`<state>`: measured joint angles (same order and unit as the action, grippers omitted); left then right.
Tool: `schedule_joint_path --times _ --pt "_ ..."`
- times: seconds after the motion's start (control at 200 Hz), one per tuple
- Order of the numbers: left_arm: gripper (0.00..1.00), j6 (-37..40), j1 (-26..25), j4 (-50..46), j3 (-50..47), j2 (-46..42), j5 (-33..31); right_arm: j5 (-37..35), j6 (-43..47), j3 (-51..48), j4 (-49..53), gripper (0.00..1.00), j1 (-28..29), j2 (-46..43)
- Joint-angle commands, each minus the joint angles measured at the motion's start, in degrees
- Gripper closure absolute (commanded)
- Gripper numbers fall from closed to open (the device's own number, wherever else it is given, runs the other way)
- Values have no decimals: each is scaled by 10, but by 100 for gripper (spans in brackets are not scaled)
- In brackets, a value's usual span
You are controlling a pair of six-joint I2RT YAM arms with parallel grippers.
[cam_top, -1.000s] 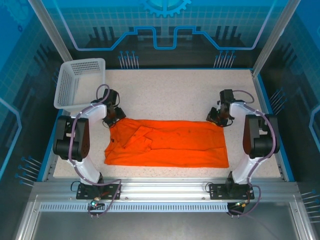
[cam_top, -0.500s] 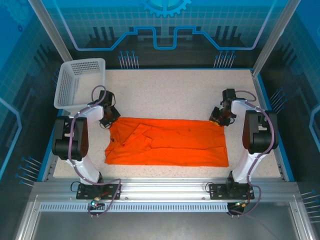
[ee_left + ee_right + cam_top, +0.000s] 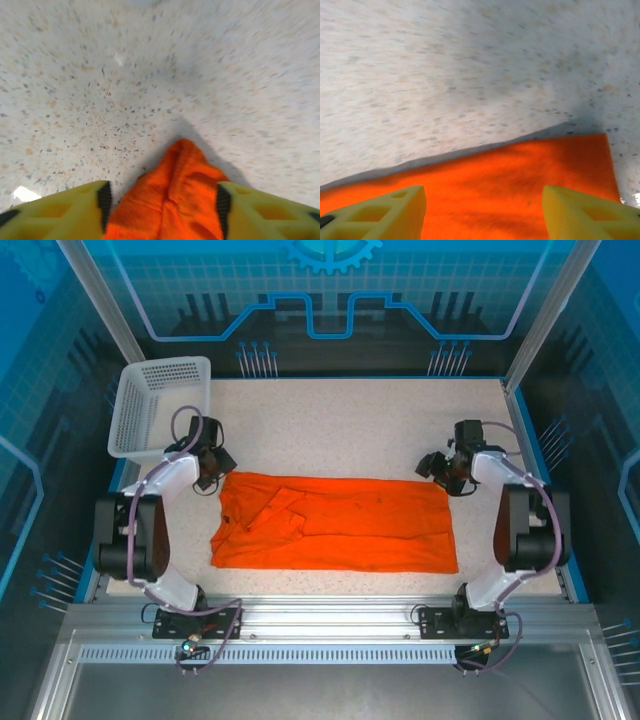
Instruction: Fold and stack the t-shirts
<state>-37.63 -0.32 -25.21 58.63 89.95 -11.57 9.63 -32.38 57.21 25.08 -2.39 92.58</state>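
Roughly half of the folding done, at a guess. Spread flat across the middle of the speckled table (image 3: pixel 350 420), as a long band running left to right: the orange t-shirt (image 3: pixel 340 525), apparently doubled once lengthwise, with a sleeve and the collar area rumpled inward at its left end. Left to do, by that reading: bringing the two ends together into a compact packet, then setting that packet down as the base of a stack. Stacking not yet begun, judging from the single garment on show.

Standing at the far left corner of the table, apart from the cloth: the white perforated basket (image 3: pixel 160 405). Poised at the shirt's far left corner: the left gripper (image 3: pixel 212 468), jaws spread, with a peak of orange cloth rising between them in the wrist view and looking slack rather than pinched. Poised at the shirt's far right corner: the right gripper (image 3: pixel 440 475), jaws equally wide, hanging over the flat far edge of the cloth and clamped on nothing.

Counted, biggest first: one table, one t-shirt, one basket, two grippers, each with a pair of yellow jaws. No second shirt to count, so only a one-item stack in prospect from what appears.
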Motion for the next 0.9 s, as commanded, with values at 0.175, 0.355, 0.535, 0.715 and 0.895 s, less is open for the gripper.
schedule_joint_path --times 0.175,0.355,0.535,0.715,0.895 --pt "52 -28 -106 2 -39 -89 49 118 83 68 -87 46 216 0" --pt "67 -20 -137 13 -51 -7 93 130 149 271 3 57 341 175" --pt "68 -8 -128 54 -69 40 97 147 166 447 75 58 392 319" --pt "71 -8 -105 77 -78 67 133 134 189 560 140 59 418 404" --pt "71 -11 -105 83 -87 70 125 125 189 603 156 56 423 453"
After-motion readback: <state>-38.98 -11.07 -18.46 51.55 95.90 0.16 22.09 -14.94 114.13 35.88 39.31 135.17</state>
